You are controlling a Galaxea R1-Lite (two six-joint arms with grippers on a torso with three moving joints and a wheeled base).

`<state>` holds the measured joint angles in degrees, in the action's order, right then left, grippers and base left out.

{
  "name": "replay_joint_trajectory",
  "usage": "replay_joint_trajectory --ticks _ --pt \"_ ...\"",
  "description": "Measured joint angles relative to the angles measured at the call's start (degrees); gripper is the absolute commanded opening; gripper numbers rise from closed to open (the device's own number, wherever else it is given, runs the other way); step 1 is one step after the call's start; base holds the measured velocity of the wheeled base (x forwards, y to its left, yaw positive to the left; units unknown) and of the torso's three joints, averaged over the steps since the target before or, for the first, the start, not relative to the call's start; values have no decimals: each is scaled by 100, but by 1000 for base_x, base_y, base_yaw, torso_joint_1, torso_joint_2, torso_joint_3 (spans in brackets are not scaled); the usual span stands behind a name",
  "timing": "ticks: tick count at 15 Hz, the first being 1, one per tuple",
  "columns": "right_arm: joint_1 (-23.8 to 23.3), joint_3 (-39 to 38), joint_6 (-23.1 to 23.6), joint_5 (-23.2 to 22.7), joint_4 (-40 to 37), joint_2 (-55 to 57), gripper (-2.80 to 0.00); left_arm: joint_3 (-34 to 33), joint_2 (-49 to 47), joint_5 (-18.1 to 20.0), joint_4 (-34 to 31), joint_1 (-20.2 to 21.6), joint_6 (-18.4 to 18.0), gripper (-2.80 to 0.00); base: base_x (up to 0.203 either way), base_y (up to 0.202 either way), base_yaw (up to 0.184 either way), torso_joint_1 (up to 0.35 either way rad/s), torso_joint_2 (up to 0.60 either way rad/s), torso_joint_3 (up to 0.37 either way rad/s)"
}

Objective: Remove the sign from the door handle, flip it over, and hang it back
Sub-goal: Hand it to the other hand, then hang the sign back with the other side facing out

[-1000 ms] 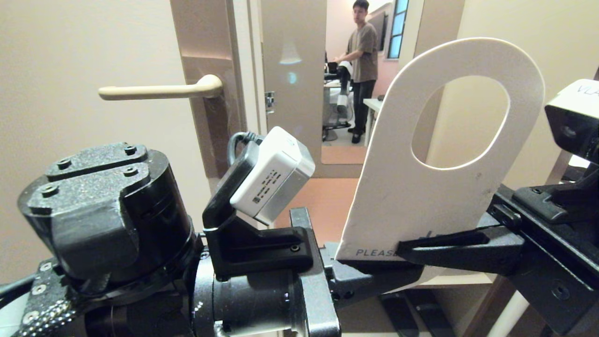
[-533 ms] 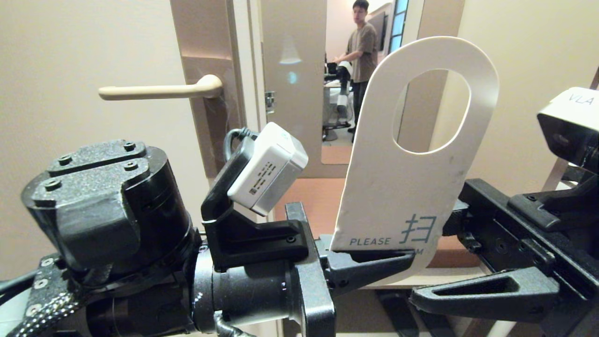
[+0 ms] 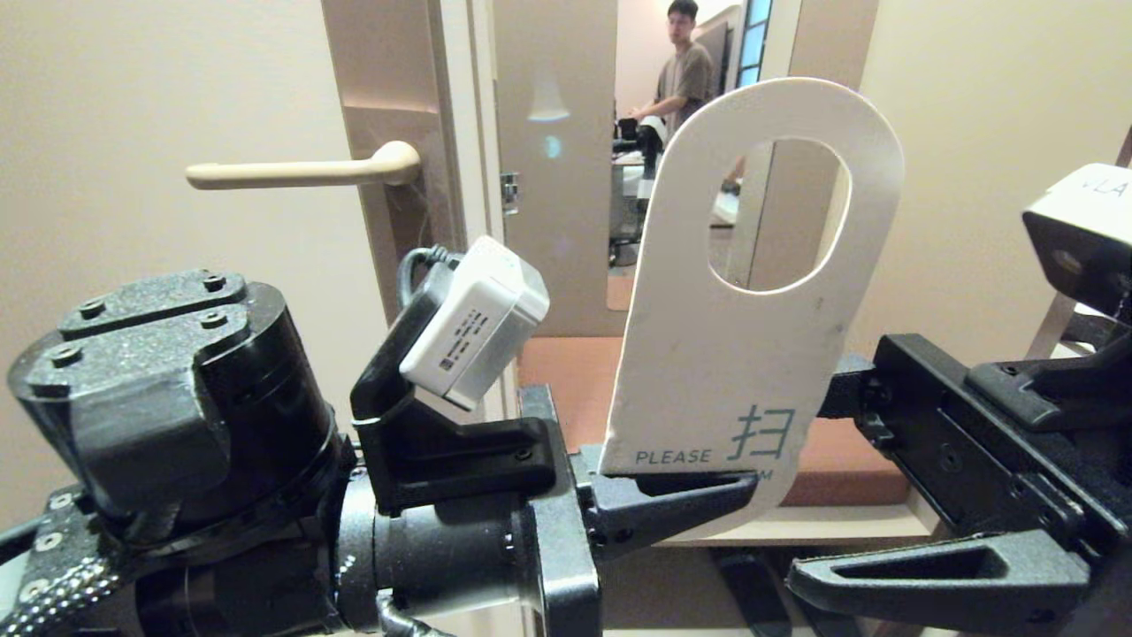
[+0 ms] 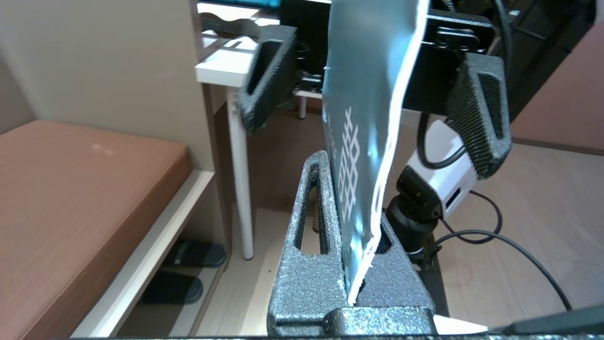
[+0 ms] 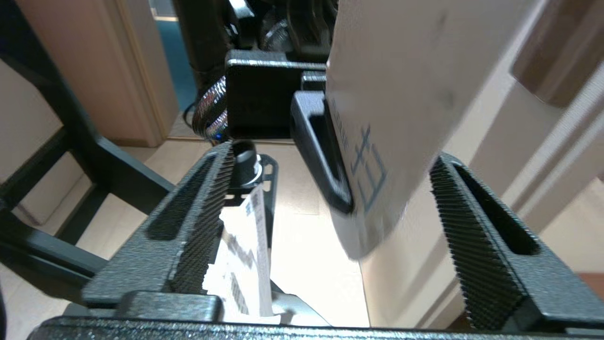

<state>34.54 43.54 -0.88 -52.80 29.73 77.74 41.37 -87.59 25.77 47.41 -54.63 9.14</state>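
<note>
Door (image 3: 177, 115): cream panel, fills the left of the head view; mirror beyond it reflects the room with a person (image 3: 681, 80) standing in it.

Bench (image 4: 71, 189) with a brown cushioned top sits low beyond the arms, a pair of dark slippers (image 4: 184, 269) on the floor under its edge.

Left arm: bulky black wrist housing low in the head view's left half, white camera module on top. Left gripper (image 4: 351, 264) has its jaws pressed together, pinching the bottom edge of the sign (image 3: 752, 292).

Right arm: comes in from the right side of the head view. Right gripper (image 5: 325, 226) has its jaws spread wide, one finger on either side of the sign's lower end, neither touching it. In the head view one right finger (image 3: 937, 575) lies below and to the right of the sign, clear of it.

The sign stands upright, slightly tilted, oval hole at the top. White face toward the head camera, "PLEASE" and a blue character readable near the bottom. Slate-blue face shows in the left wrist view. It is off the door, held in the air at mid-frame.

Door handle (image 3: 301, 172): cream lever, horizontal, on a brownish backplate (image 3: 402, 221), bare, well apart from the sign and up-left of it.
</note>
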Motion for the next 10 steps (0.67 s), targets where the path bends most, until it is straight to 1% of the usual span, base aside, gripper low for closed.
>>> replay_joint_trajectory --ticks 2,5,10 --pt "-13 -112 -9 105 -2 -68 0 -110 112 0 -2 133 3 -280 0 0 0 0 0 0" --pt "-58 -274 -5 117 -5 -169 0 -320 325 0 -6 352 23 -280 0 0 0 0 0 0" --pt "-214 -352 0 117 4 -288 0 -485 567 0 -4 467 71 -280 0 0 0 0 0 0"
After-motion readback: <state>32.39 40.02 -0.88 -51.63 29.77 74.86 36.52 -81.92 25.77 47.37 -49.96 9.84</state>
